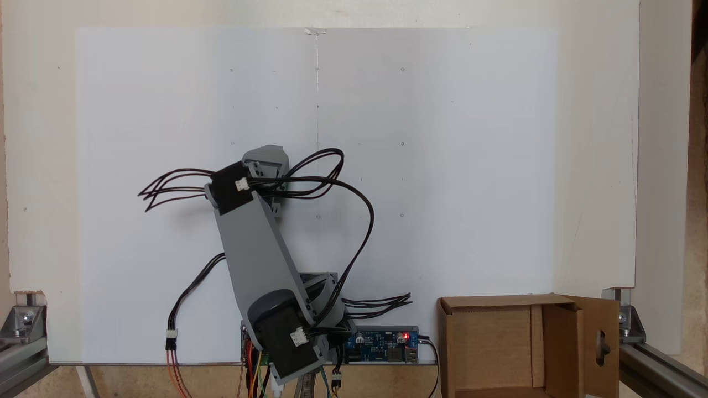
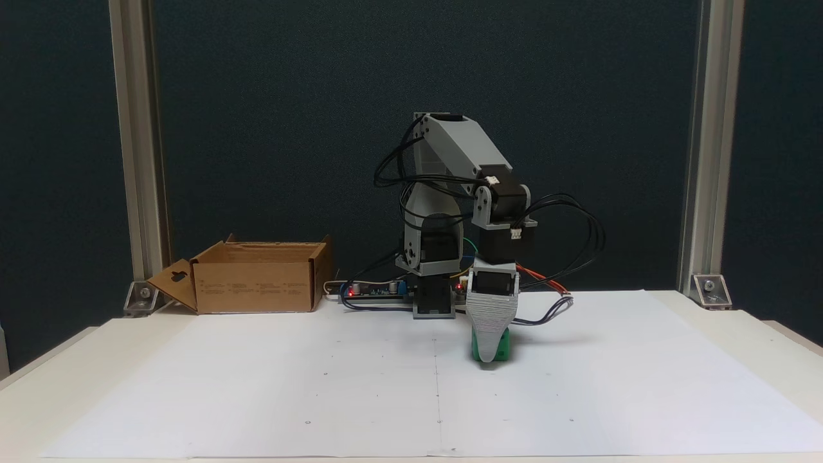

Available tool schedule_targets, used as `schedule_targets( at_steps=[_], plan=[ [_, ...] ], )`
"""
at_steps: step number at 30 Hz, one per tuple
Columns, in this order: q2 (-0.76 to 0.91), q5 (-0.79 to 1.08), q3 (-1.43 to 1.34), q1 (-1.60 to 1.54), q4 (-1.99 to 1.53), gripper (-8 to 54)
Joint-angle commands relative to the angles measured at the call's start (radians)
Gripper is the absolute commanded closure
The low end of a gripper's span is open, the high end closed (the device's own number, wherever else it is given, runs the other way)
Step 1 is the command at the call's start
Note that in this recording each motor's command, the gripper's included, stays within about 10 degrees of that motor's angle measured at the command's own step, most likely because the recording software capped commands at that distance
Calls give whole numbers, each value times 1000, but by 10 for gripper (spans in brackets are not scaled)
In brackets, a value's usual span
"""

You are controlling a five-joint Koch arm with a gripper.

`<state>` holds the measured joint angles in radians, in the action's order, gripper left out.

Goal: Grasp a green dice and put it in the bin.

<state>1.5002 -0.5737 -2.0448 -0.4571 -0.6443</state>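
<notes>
In a fixed view from the front, the green dice (image 2: 506,347) sits on the white paper, right of centre. My gripper (image 2: 490,355) points straight down at it. The grey ribbed front jaw covers the dice's middle, and green shows on both sides of the jaw tip. The other jaw lies behind it, hidden, so I cannot tell whether the dice is clamped. The bin (image 2: 257,286), an open brown cardboard box with a slotted flap (image 2: 172,281), stands at the back left, far from the gripper. From above, the bin (image 1: 561,331) sits at the bottom right and my arm (image 1: 254,249) hides what lies beneath it.
A blue controller board (image 1: 381,340) with a red light lies beside the arm's base (image 2: 432,302). Black cables (image 2: 578,225) loop out around the arm. Aluminium posts (image 2: 697,141) stand at the table's back corners. White paper (image 2: 321,386) covers the table.
</notes>
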Motion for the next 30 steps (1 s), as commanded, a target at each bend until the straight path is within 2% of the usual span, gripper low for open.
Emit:
schedule_targets(
  at_steps=[1, 29, 30],
  plan=[
    [2, -63, 9, -9, 2, 44],
    [-2, -60, -15, 6, 2, 52],
    [-2, -60, -15, 6, 2, 65]
  ],
)
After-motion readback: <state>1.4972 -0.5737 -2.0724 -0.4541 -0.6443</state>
